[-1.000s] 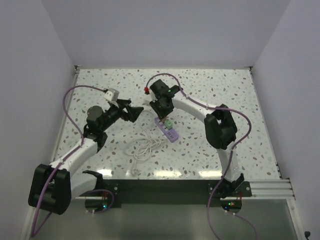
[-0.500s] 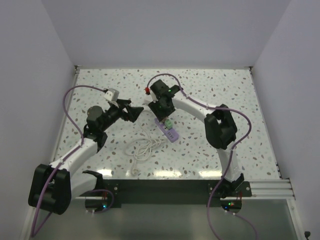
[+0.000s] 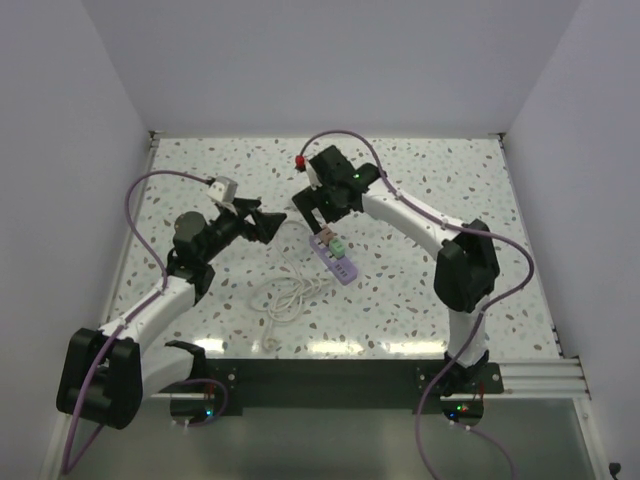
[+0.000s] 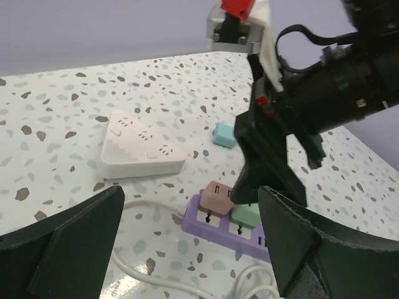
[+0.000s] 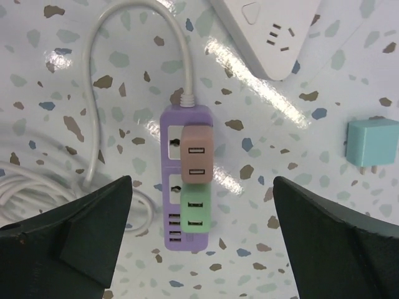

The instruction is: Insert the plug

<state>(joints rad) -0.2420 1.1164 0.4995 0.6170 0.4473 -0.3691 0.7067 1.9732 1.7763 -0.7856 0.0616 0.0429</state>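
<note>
The table (image 3: 424, 299) has a white stone pattern with dark speckles, and plain pale walls (image 3: 330, 60) close it on three sides. From above, the left claw (image 3: 274, 225) stands wide and holds nothing, at 10 o'clock from the purple strip (image 3: 336, 260). The right claw (image 3: 318, 210), also wide and empty, hangs at 11 o'clock from the strip. A white cable (image 3: 290, 295) lies coiled at 8 o'clock.

The right wrist view shows clearly what is small from above. The brown plug (image 5: 196, 154) sits in the strip, and a green plug (image 5: 198, 212) touches it at 6 o'clock. A white adapter (image 5: 268, 31) lies at 1 o'clock and a teal cube (image 5: 373, 142) at 3 o'clock.

In the left wrist view the right arm hides part of the strip. In the right wrist view the frame cuts off the adapter.
</note>
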